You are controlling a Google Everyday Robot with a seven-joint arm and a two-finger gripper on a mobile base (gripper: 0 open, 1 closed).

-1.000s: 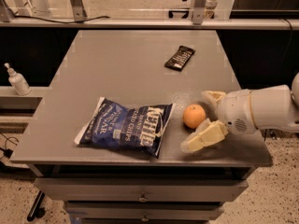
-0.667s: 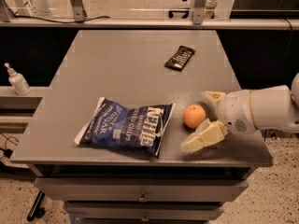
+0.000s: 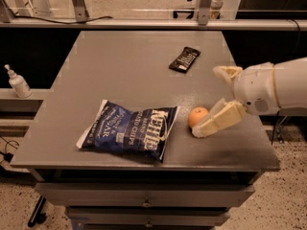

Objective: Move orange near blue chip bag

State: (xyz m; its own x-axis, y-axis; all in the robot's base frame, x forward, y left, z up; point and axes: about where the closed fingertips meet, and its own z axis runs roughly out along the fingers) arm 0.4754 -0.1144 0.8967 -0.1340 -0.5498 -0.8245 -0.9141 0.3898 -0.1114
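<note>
Orange (image 3: pixel 197 115) — round, smooth — near blue chip bag (image 3: pixel 129 131); end effector (image 3: pixel 207 101) wide, beside it.

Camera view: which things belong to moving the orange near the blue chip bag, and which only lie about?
Job: orange; blue Kettle chip bag; claw, open, just right of the orange.

Lying about: black wrapped bar on the far side of the table; white pump bottle left of the table.

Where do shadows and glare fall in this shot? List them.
Camera view: light comes from above. A soft dark shadow lies on the table under the orange and the open gripper near the right edge. The blue chip bag shows pale sheen on its crinkles. The drawers below sit in deep shade.
</note>
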